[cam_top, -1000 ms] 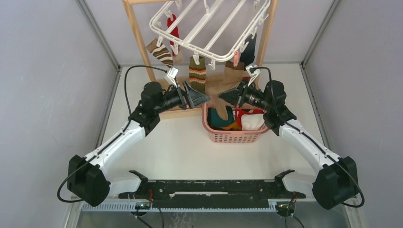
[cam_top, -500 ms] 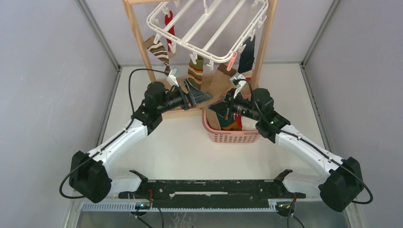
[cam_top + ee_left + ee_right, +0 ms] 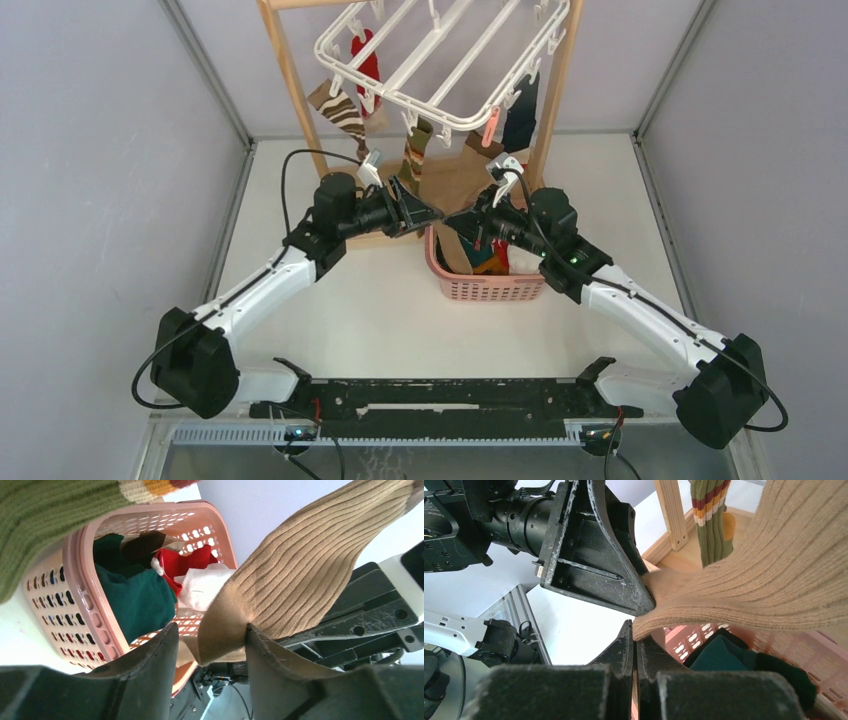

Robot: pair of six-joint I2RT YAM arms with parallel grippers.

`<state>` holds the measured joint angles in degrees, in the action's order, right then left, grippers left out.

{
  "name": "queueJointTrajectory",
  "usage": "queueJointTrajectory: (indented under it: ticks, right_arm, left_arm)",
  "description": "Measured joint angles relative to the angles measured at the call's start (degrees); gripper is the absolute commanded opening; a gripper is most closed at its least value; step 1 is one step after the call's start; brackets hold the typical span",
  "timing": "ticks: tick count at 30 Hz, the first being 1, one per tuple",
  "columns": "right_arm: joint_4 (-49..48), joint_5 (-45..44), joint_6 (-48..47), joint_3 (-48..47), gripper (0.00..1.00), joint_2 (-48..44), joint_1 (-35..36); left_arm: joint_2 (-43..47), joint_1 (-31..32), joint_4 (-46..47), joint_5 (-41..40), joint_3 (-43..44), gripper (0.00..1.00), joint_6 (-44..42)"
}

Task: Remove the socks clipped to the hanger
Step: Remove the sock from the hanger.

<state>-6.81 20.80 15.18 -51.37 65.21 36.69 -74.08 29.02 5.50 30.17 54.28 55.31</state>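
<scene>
The white hanger (image 3: 440,62) hangs from a wooden frame, with socks still clipped to it: red (image 3: 368,60), brown striped (image 3: 340,108), green striped (image 3: 415,150), navy (image 3: 520,112). A tan ribbed sock (image 3: 460,190) stretches down from a pink clip (image 3: 490,126). My right gripper (image 3: 455,222) (image 3: 635,630) is shut on that tan sock's (image 3: 774,580) heel. My left gripper (image 3: 425,213) (image 3: 210,630) is open around the same tan sock (image 3: 300,570), which touches one finger (image 3: 260,645) and leaves a gap to the other.
A pink basket (image 3: 485,288) (image 3: 75,580) stands just below both grippers, holding teal, red and white socks. The wooden stand's posts (image 3: 285,70) and base board sit right behind the grippers. Grey walls close in left and right.
My left gripper has turned slightly at the tan sock and its jaws have narrowed. My right gripper has drawn the sock's toe left and down over the basket. The hanger has swung slightly.
</scene>
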Motion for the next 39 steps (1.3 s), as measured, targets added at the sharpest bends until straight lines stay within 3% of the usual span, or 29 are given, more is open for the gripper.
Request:
queueJointTrajectory:
  ticks: [4,13,18,20,24,27,33,39]
  right_arm:
    - [0.22,0.07,-0.02,0.00,0.00,0.00,0.00]
    - [0.24,0.72,-0.17,0.00,0.00,-0.11,0.11]
    - [0.26,0.70,-0.52,0.00,0.00,-0.13,0.11]
    - [0.26,0.66,-0.61,0.00,0.00,-0.13,0.11]
    - [0.22,0.52,-0.70,0.00,0.00,-0.17,0.09]
    - [0.11,0.76,-0.55,0.00,0.00,-0.33,-0.44]
    - [-0.59,1.88,0.20,0.00,0.00,-0.87,-1.46]
    - [-1.27,2.62,0.76,0.00,0.00,-0.87,-1.73]
  left_arm:
    - [-1.03,0.09,0.57,0.13,0.00,0.46,0.24]
    - [-2.69,0.11,1.46,0.07,0.28,0.18,1.27]
    - [-3.04,0.11,2.51,0.13,0.61,0.16,1.75]
    - [-3.04,0.11,2.75,0.20,0.61,0.21,1.77]
    - [-3.04,0.11,3.30,0.55,0.61,0.51,1.81]
    - [-3.04,0.11,3.82,0.92,0.61,0.61,2.34]
    - [-3.02,0.11,5.40,1.86,0.61,0.64,3.04]
    - [-3.02,0.11,8.70,3.13,0.59,0.59,5.51]
